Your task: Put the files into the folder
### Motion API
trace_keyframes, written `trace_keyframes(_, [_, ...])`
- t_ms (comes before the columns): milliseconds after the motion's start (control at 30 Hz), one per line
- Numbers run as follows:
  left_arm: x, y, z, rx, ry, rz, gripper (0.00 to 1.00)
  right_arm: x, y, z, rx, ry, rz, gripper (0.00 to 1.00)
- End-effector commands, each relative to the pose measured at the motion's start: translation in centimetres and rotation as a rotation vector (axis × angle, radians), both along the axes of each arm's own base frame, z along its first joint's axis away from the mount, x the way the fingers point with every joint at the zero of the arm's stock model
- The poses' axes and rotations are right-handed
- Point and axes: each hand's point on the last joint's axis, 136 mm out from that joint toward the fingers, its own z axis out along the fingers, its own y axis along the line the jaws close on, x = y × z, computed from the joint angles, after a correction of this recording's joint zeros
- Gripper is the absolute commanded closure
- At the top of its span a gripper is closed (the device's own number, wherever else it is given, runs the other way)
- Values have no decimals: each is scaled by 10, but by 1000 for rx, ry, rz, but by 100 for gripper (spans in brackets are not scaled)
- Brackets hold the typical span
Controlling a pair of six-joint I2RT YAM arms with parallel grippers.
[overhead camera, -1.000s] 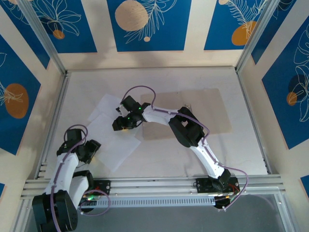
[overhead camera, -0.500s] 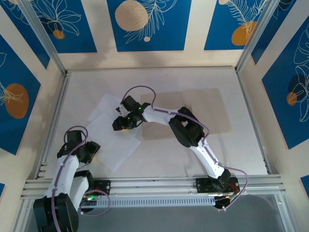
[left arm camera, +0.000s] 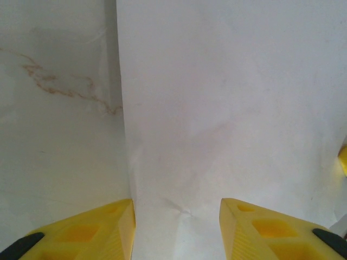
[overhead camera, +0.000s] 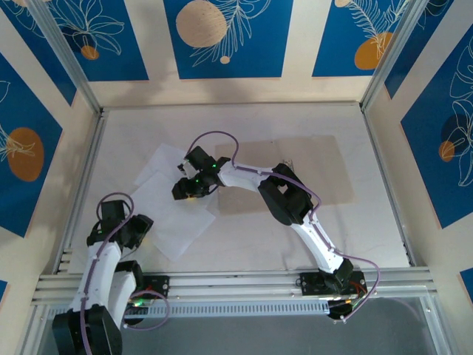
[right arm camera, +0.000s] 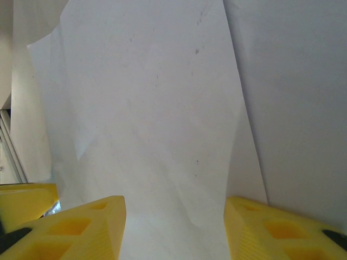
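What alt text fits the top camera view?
Two white robot arms work over a table: the right claw is above overlapping white sheets, the left claw at their near edge. A tan folder lies flat to their right.

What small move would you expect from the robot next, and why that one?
Probably the left gripper should sink and pinch shut on the white sheet. Its fingers stand apart over that sheet, near its edge, and it lies on the table beside the tan folder, not inside it. The right gripper, also open, hovers over paper too.
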Motion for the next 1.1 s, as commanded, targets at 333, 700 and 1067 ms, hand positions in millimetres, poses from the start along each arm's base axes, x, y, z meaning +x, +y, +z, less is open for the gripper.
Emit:
trace_keyframes(333, [3, -6, 20, -60, -86, 43, 58, -9, -20, -20, -36, 122, -28, 48])
trace_keyframes(700, [6, -12, 27, -114, -131, 62, 59, -7, -21, -19, -7, 155, -35, 48])
trace_keyframes(1067, [-9, -14, 8, -118, -57, 64, 59, -5, -23, -19, 18, 185, -44, 48])
